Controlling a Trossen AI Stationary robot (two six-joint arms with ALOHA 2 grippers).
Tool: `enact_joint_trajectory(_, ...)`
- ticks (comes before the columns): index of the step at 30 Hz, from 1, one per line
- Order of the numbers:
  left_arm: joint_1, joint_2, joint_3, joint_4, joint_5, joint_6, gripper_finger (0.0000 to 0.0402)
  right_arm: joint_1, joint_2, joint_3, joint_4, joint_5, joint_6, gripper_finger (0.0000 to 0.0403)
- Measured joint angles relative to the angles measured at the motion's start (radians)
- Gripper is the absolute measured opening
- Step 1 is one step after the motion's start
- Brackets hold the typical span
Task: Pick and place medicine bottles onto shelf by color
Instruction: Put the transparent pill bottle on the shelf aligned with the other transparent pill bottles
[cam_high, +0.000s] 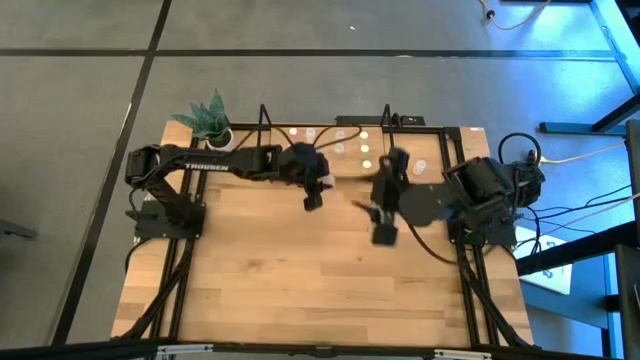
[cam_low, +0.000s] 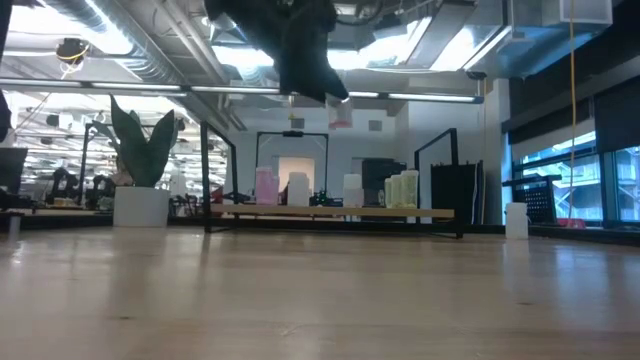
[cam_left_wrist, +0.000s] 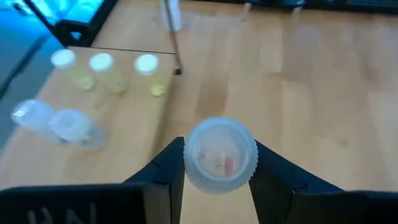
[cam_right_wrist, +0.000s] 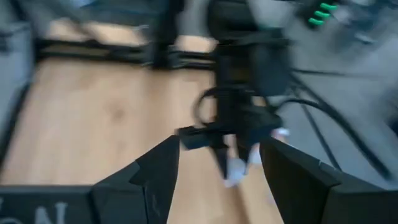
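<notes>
One small whitish plastic medicine bottle (cam_left_wrist: 220, 155) with pink pills showing through its clear lid sits clamped between the left pincer's (cam_left_wrist: 217, 171) dark fingers, and we can see it carried high above the wooden desk (cam_high: 320, 290); in the low view it hangs as a pinkish spot under the dark arm. Ahead lies the low light-wood shelf (cam_low: 330, 212) with thin black rod posts, at the desk's far edge. On it we count three yellow-green bottles (cam_left_wrist: 102, 71) in a row, with clear-topped ones standing beside them, and in the low view pink, white and greenish groups stand apart along the board. Out to the side, the right pincer (cam_high: 384, 232) hovers over mid-desk, its fingers spread and empty.

We judge this the carry step: bottle lifted, placement not yet done. Next, we reckon, the left arm must hold the bottle out for the right pincer to take, then let go.
</notes>
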Motion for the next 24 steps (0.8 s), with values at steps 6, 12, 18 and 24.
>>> enact_joint_trajectory(6, 0.07, 0.011, 0.0, 0.003, 0.002, 0.072, 0.0122, -0.096, 0.0, 0.0, -0.004, 0.067, 0.095, 0.0224)
enact_joint_trajectory(12, 0.084, 0.061, 0.0, 0.104, 0.003, 0.073, 0.0122, -0.183, 0.0, 0.0, -0.016, 0.067, 0.088, 0.0224)
enact_joint_trajectory(18, 0.084, 0.111, 0.001, 0.172, -0.021, 0.073, 0.0122, -0.237, 0.0, 0.0, -0.05, 0.066, 0.064, 0.0224)
enact_joint_trajectory(24, 0.084, 0.189, 0.001, 0.219, -0.045, 0.051, 0.0122, -0.257, 0.0, 0.0, -0.051, 0.066, 0.008, 0.0224)
